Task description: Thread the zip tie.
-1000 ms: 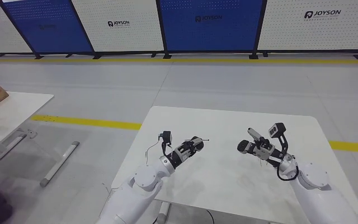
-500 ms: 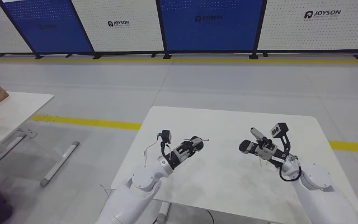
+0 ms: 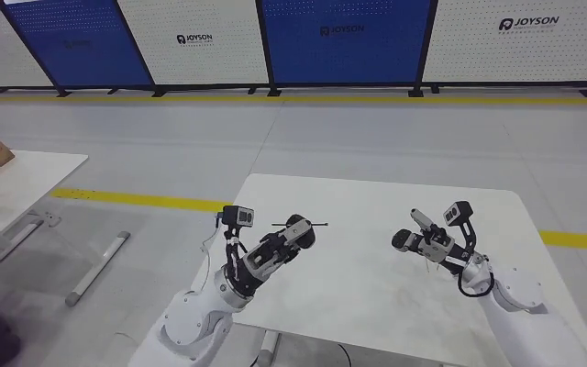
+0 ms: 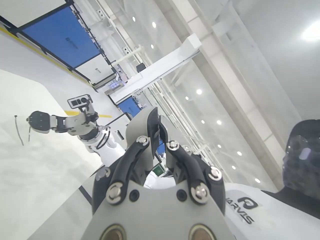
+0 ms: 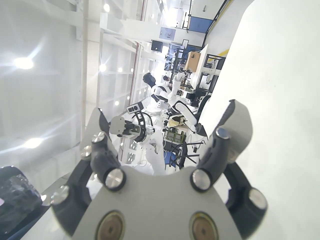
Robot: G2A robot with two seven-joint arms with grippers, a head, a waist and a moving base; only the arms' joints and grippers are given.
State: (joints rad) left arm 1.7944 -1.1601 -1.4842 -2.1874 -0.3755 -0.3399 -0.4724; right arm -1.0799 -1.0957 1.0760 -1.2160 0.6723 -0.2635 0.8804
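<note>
**Holding the zip tie (image 3: 317, 224) in the left gripper (image 3: 302, 228) over the tabletop (image 3: 367, 303)**

The zip tie is seen from above as a thin black line, roughly level, running across the tip of the left gripper with a short length sticking out on either side. A small knob is borne at the end nearer the other arm. The tie is raised off the white tabletop, over its near left part. In the left wrist view the jaws are pressed together at their tips, but the tie cannot be made out between them.

The right gripper (image 3: 407, 230) is held above the right part of the tabletop, well apart from the left one and pointed towards it. Its jaws are spread wide, as is plainly shown in the right wrist view.

A yellow floor line (image 3: 138, 199) is seen beyond the tabletop. A row of blue and white wall panels (image 3: 347, 41) is seen farther back.
</note>
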